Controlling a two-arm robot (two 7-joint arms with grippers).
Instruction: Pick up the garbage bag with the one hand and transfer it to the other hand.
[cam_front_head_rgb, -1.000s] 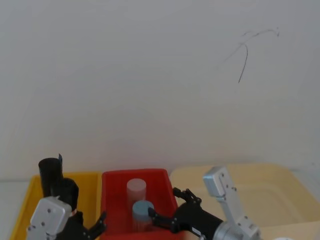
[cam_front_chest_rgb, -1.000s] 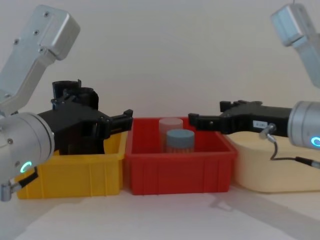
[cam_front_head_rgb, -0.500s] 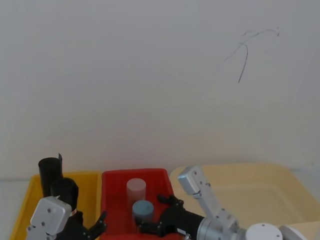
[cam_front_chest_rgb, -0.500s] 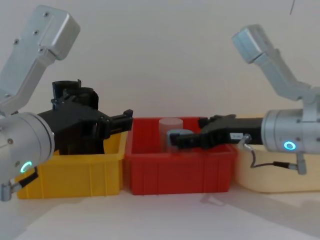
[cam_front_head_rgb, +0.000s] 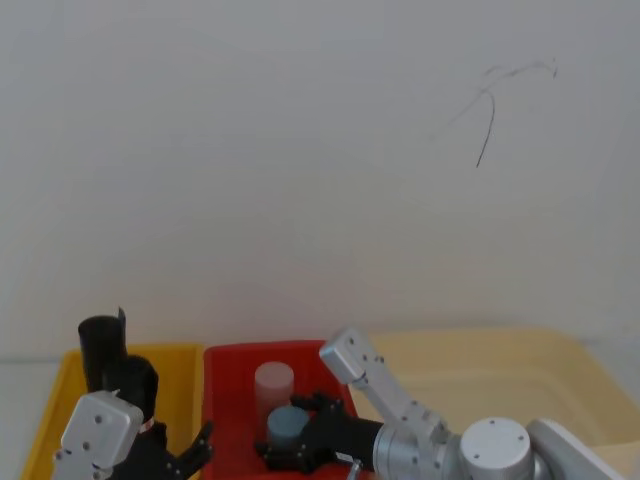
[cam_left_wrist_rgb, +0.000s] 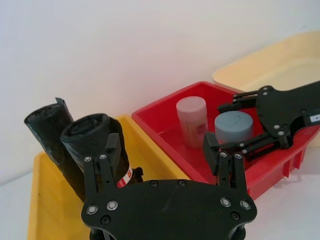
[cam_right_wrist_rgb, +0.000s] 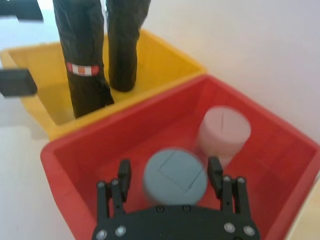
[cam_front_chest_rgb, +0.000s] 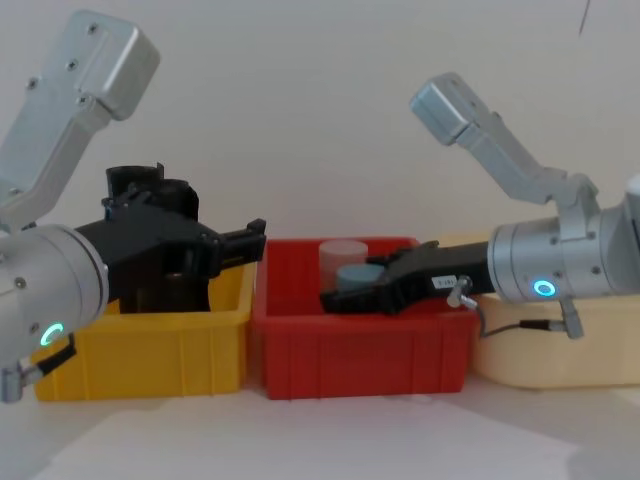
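Surface: pale matt table, set against a plain white wall. A thin dark curved mark sits high on the wall, right of centre. Three open containers stand in a row at the wall, left to right: yellow bin, red bin, cream tray, each just beside the next.

Garbage bag: stands in the yellow bin, near upright with a slight lean, red-and-white band around its lower half. A thinner black roll stands just beside it in the same bin, on the wall side.

Left gripper: held over the yellow bin's front edge, near the wall it shares with the red bin. Jaws wide apart, nothing between them. The bag stands just beyond one finger; contact cannot be told.

Right gripper: reaches into the red bin from the tray side, small white sticker on its black body. Jaws spread, one finger on each side of a grey-blue cylinder. A narrow gap shows at one finger, so it is not clamped. A pale translucent cylinder stands just behind that one, toward the wall
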